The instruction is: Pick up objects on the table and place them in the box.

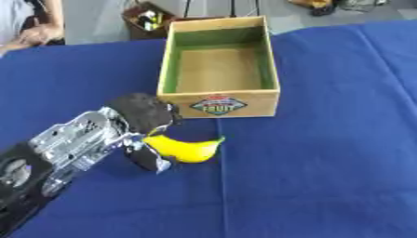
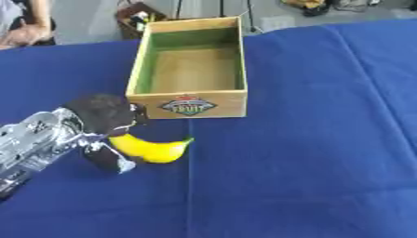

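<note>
Seen from above: left hand [image 1: 140, 122] open at the left end of a yellow banana [image 1: 189, 148] lying on the blue-covered bench [image 1: 326, 162], just in front of an open wooden box [image 1: 218, 104]. Box empty; right hand out of sight. Best done, probably, by lifting high enough to clear the near wall before moving over the opening.

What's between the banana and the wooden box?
Only bare blue tablecloth separates the banana from the wooden box, clearest in the left eye view.
</note>
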You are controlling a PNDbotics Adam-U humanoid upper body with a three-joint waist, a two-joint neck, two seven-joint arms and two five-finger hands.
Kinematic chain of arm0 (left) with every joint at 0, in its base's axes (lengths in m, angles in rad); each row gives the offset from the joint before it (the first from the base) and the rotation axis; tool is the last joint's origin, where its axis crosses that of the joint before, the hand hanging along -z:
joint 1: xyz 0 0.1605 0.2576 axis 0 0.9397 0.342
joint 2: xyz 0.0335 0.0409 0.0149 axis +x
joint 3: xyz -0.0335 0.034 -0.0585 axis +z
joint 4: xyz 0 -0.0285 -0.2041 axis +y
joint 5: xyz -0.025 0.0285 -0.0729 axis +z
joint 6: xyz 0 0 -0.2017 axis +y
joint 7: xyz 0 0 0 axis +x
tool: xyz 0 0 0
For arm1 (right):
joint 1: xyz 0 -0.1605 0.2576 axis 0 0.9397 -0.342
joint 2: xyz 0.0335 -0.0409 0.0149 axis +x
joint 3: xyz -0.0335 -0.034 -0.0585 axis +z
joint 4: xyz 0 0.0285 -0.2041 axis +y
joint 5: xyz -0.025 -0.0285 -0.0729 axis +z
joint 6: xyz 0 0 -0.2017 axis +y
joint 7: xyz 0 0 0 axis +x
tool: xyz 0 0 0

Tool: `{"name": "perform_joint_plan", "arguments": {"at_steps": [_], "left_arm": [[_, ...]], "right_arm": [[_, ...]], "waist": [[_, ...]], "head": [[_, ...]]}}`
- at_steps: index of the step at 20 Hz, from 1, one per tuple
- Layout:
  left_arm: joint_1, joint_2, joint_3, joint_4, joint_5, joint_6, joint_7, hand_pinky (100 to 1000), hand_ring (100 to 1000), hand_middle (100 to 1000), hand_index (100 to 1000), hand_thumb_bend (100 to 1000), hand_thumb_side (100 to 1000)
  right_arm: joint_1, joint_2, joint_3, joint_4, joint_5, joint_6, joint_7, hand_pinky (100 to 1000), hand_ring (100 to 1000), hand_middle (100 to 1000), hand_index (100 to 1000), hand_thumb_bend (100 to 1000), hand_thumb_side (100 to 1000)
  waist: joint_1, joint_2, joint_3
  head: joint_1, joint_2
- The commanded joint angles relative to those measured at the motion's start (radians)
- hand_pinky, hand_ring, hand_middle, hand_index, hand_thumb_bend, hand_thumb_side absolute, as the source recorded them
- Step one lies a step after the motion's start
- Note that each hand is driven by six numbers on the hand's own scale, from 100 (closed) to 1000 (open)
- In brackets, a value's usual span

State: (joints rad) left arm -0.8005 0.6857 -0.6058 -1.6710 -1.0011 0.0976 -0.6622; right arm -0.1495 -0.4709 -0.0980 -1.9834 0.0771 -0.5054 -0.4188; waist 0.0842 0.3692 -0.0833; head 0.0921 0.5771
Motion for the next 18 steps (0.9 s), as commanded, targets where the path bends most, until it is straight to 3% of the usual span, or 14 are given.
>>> {"name": "perform_joint_plan", "arguments": {"at_steps": [1, 11, 18], "left_arm": [[-0.012, 0.004, 0.005, 0.018, -0.002, -0.004, 0.022, 438, 562, 734, 811, 365, 510], [0.000, -0.010, 0.000, 0.065, 0.012, -0.023, 0.075, 405, 534, 654, 755, 349, 500], [-0.004, -0.007, -0.001, 0.049, 0.005, -0.029, 0.091, 407, 537, 669, 771, 362, 504]], "right_arm": [[-0.007, -0.014, -0.003, -0.017, -0.005, 0.001, 0.001, 769, 717, 622, 789, 100, 888], [-0.008, -0.009, -0.004, -0.017, -0.007, 0.003, 0.003, 771, 717, 622, 789, 100, 887], [-0.006, -0.007, -0.002, -0.017, -0.008, 0.005, 0.007, 772, 717, 622, 790, 100, 888]], "waist": [[-0.006, -0.016, -0.001], [-0.009, -0.013, -0.002], [-0.010, -0.015, 0.001]], "head": [[0.003, -0.012], [0.004, -0.014], [0.004, -0.012]]}}
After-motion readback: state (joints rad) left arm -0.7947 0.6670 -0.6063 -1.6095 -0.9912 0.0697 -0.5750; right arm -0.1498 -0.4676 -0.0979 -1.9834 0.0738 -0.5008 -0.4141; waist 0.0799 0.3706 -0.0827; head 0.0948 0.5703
